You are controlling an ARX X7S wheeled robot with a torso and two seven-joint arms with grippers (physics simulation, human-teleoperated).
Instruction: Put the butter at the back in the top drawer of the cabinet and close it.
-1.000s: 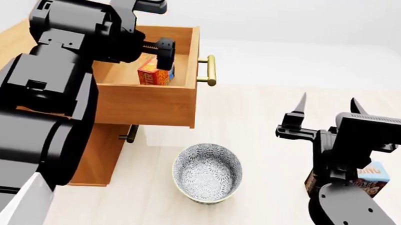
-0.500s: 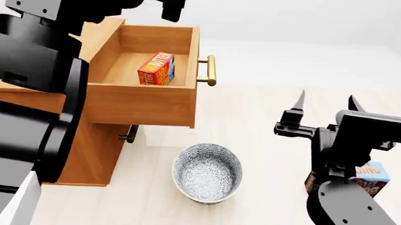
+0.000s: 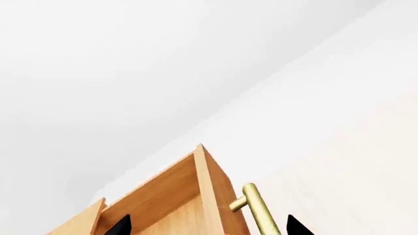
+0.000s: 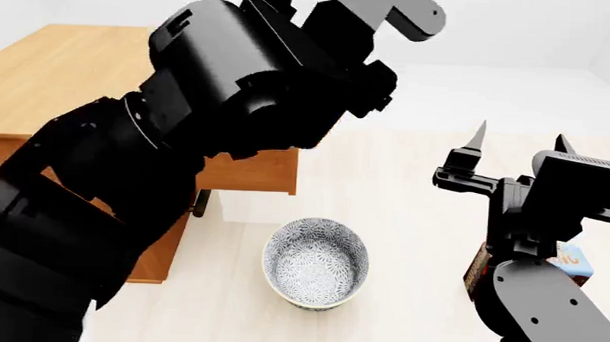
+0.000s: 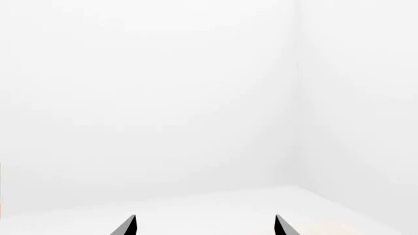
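Observation:
The butter is hidden: my left arm [image 4: 237, 85] covers the open top drawer in the head view. Only a strip of the drawer's side [image 4: 254, 171] and the cabinet top [image 4: 55, 79] show there. In the left wrist view my left gripper [image 3: 207, 230] is open and empty, its two black fingertips [image 3: 121, 226] spread above the top drawer's front corner [image 3: 209, 191] and brass handle [image 3: 261, 213]. My right gripper [image 4: 519, 152] is open and empty, held up at the right; in the right wrist view [image 5: 205, 227] it faces only white wall.
A speckled bowl [image 4: 315, 263] sits on the floor in front of the cabinet. A chocolate pudding box [image 4: 576, 264] stands at the right, mostly hidden behind my right arm. A lower drawer's handle [image 4: 198, 205] shows under the top drawer.
My left arm has risen and swung across the head view, now covering the drawer and the butter lying in it. My right gripper has shifted slightly up and right.

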